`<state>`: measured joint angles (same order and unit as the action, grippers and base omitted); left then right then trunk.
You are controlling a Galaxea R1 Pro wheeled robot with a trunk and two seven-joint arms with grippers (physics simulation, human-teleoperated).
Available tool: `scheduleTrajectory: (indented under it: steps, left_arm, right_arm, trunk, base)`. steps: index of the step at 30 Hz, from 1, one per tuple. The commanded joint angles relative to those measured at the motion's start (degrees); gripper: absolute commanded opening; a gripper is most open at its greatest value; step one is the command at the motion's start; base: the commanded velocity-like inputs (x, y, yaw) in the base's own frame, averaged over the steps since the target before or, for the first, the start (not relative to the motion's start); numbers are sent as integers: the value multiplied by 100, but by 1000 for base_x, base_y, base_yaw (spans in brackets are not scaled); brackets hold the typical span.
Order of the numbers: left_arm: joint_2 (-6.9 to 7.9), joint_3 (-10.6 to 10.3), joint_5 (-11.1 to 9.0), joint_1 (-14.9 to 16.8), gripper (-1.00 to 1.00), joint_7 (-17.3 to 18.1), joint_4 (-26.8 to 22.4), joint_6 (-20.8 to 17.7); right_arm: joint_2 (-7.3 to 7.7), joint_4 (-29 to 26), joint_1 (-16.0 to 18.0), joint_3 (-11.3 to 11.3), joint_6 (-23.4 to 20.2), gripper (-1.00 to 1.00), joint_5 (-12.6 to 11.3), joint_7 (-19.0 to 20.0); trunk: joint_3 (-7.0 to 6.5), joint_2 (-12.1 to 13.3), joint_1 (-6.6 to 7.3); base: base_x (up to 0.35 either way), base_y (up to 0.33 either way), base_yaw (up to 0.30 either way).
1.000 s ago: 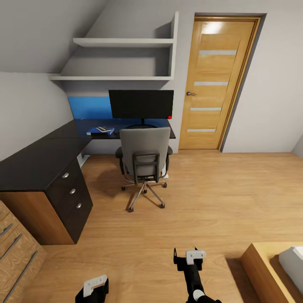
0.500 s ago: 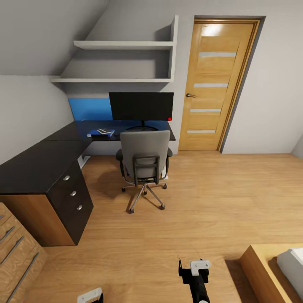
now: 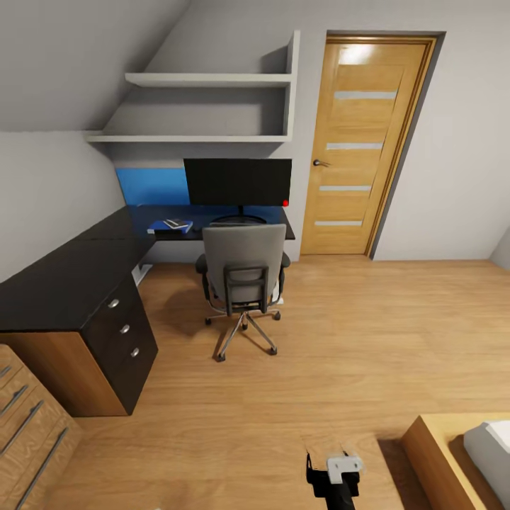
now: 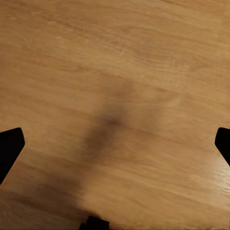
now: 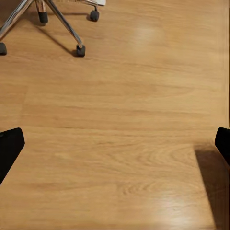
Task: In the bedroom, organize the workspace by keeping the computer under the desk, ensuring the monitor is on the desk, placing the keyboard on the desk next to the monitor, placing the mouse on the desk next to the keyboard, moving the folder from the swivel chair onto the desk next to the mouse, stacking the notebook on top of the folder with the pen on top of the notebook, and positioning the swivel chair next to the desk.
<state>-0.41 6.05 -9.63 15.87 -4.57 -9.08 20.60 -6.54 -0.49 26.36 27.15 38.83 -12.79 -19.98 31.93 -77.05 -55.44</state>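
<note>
The swivel chair [image 3: 244, 265] stands on the floor, its grey back toward me, pushed up to the long black desk [image 3: 71, 273]. On the desk behind it the monitor [image 3: 237, 182] stands upright. Left of the chair, the blue folder [image 3: 168, 228] lies on the desk with the dark notebook [image 3: 174, 224] on top. The pen is too small to make out; keyboard, mouse and computer are hidden. My right gripper [image 3: 331, 467] hangs low over the floor. It is open [image 5: 115, 143], with the chair's castors [image 5: 80, 50] ahead. My left gripper [image 4: 115, 143] is open over bare floor.
A wooden door [image 3: 368, 142] is shut to the right of the desk. A light wooden dresser [image 3: 28, 439] stands at the near left and a wooden bed frame [image 3: 443, 460] at the near right. Wall shelves [image 3: 212, 78] and a blue wall panel [image 3: 152, 185] sit above the desk.
The head view has shifted a little, so the room sits slightly lower. Both arms have drawn back toward the bottom edge; the left gripper has slid out of the head view.
</note>
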Motion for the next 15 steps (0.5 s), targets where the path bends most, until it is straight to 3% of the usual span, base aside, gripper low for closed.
scheduleTrajectory:
  steps: [1,8,15]
  left_arm:
    - [6,30,-3,4,100,10,201,149]
    - [21,28,4,0,100,24,713,697]
    - [23,28,5,-32,100,53,783,872]
  right_arm:
    - [29,16,-76,58,147,100,-37,-24]
    - [83,146,-445,57,625,100,-36,-24]
    - [163,176,-801,54,939,100,-32,-24]
  trunk:
    - [-14,39,23]
    - [-139,320,177]
    - [-265,600,330]
  base:
    - [0,0,0]
    - [0,0,0]
    - [0,0,0]
